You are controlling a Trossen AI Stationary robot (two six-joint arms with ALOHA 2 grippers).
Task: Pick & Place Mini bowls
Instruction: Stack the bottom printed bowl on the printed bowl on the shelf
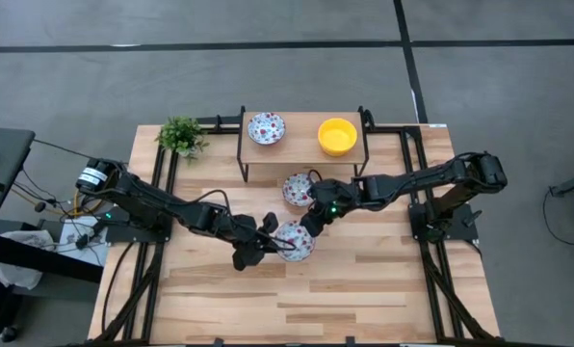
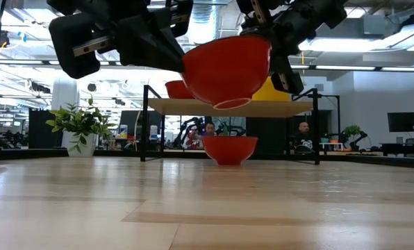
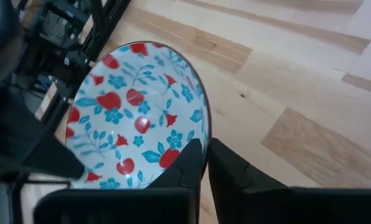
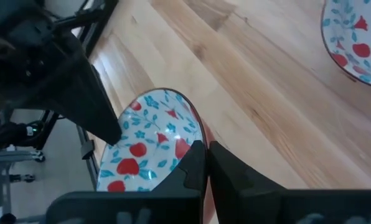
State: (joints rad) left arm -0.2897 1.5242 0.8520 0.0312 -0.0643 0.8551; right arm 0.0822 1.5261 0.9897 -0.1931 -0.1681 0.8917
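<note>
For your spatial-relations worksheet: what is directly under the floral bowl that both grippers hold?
Only bare table. The held floral bowl hangs clear above the wood, pinched by the left gripper and right gripper. Another floral bowl sits farther back.

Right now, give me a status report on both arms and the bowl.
Left gripper and right gripper both shut on the floral bowl, held above the table. Second floral bowl sits beside the shelf.

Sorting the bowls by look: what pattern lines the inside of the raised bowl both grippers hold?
Red and blue flowers on white inside the raised bowl, clearest in the left wrist view.
</note>
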